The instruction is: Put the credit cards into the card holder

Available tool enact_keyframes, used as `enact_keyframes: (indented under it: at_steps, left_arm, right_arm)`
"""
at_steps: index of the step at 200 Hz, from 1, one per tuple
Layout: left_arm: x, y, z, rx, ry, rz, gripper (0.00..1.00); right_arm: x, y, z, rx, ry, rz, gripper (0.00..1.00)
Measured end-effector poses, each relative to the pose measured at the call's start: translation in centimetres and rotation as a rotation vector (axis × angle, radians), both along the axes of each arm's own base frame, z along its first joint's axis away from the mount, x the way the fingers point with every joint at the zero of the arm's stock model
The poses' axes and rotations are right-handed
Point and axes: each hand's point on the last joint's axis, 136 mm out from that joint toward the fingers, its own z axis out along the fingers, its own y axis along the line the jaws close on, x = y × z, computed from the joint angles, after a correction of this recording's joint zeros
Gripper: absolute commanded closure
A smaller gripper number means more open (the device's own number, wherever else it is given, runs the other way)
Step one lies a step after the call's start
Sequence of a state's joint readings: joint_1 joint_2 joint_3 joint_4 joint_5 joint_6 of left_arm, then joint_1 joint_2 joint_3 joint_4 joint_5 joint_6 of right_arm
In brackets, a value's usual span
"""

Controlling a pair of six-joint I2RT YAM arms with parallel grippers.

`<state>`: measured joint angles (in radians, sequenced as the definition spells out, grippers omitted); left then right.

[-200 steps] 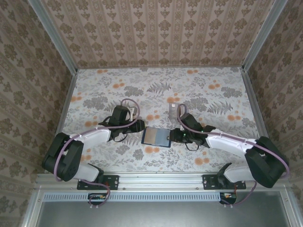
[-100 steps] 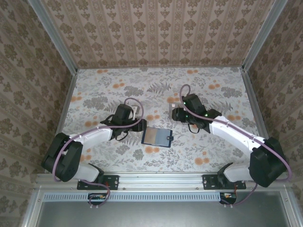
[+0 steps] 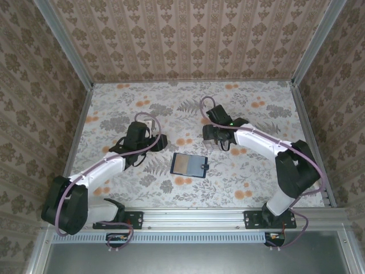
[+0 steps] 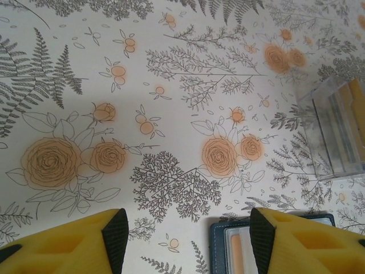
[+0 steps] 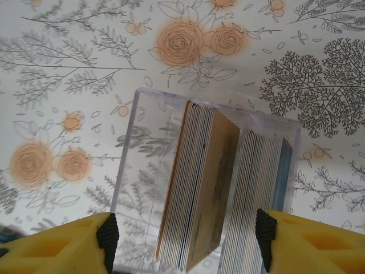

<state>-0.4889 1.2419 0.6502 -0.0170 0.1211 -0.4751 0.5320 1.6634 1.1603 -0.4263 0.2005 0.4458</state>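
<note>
Card holder (image 3: 189,165) lies open and flat on the tabletop (image 3: 251,114), about midway between the left and right edges and toward the near edge, with nothing touching it. A second ago both arms crowded it from either side; both have since backed off. Left gripper (image 4: 188,234) now hangs left of the holder and farther from the near edge, jaws wide, nothing between them. Its camera catches the holder's edge, where a pale panel with an orange strip shows, probably a card already seated. Right gripper (image 5: 186,234) has swung away to the clear rack (image 5: 137,171), which stands just beyond the holder toward the far edge. Its jaws are spread wide on either side of the rack, gripping nothing yet. The cards (image 5: 197,188) stand on edge in the rack, packed tight, an orange-tan one on the outside of the nearer stack. Reads as one insertion finished and the next pick starting; separating a single card from the pack looks like the fiddly part.
</note>
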Motion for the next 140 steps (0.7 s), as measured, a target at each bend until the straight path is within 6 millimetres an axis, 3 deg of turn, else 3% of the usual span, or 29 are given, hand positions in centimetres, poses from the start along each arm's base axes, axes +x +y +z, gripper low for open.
enact_keyframes:
  at_steps: [30, 58, 88, 140]
  left_arm:
    - [-0.4, 0.6, 0.0, 0.006, -0.008, 0.016, 0.38]
    - [-0.6, 1.0, 0.2, 0.007, -0.02, 0.032, 0.37]
    - [-0.9, 1.3, -0.2, 0.002, -0.005, 0.05, 0.37]
    - [-0.9, 1.5, -0.4, -0.003, 0.003, 0.066, 0.37]
  right_arm:
    - [1.4, -0.1, -1.3, -0.066, 0.008, -0.008, 0.35]
    - [1.6, -1.6, -1.9, -0.15, 0.006, -0.044, 0.36]
    - [1.7, -3.3, -1.8, -0.217, -0.002, -0.085, 0.37]
    - [1.7, -4.1, -1.2, -0.244, -0.018, -0.107, 0.47]
